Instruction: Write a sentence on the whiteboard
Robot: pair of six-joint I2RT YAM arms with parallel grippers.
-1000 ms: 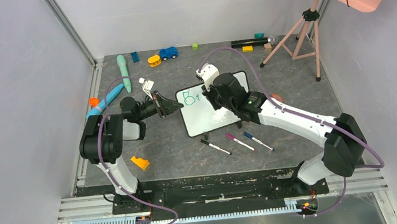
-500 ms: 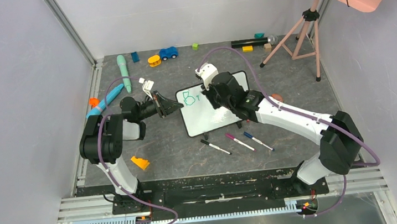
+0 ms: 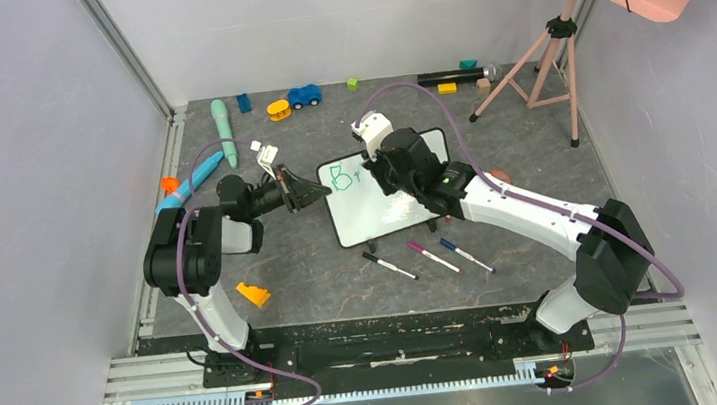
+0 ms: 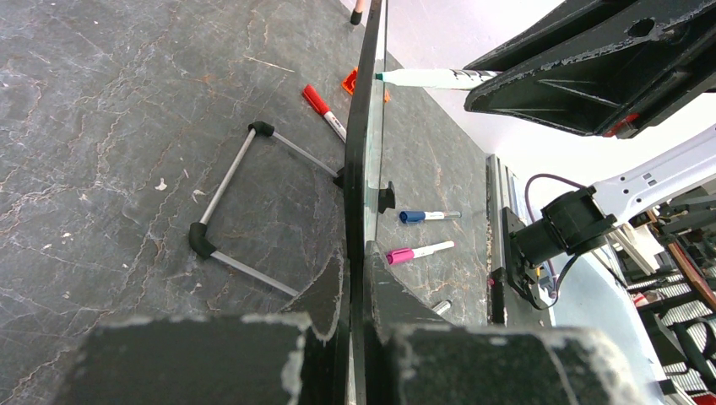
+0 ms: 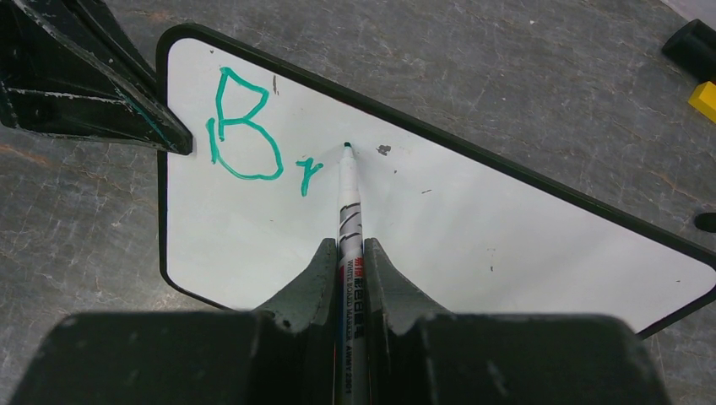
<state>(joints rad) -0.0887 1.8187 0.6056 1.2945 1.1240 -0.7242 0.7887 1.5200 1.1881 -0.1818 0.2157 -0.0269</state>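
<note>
changed: no new stroke this past second, sentence stays at "Br"; my right arm edged left | right gripper: closed tight on marker, tip at the whiteboard just right of the "r" | left gripper: pinched shut on its left edge, whiteboard propped mid-table | means: "i" likely next, nearly all unwritten

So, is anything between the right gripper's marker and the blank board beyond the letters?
Nothing visible. The marker has its tip at the whiteboard just right of "Br", with bare white beyond. The left gripper clamps the left edge, off the writing path.
</note>
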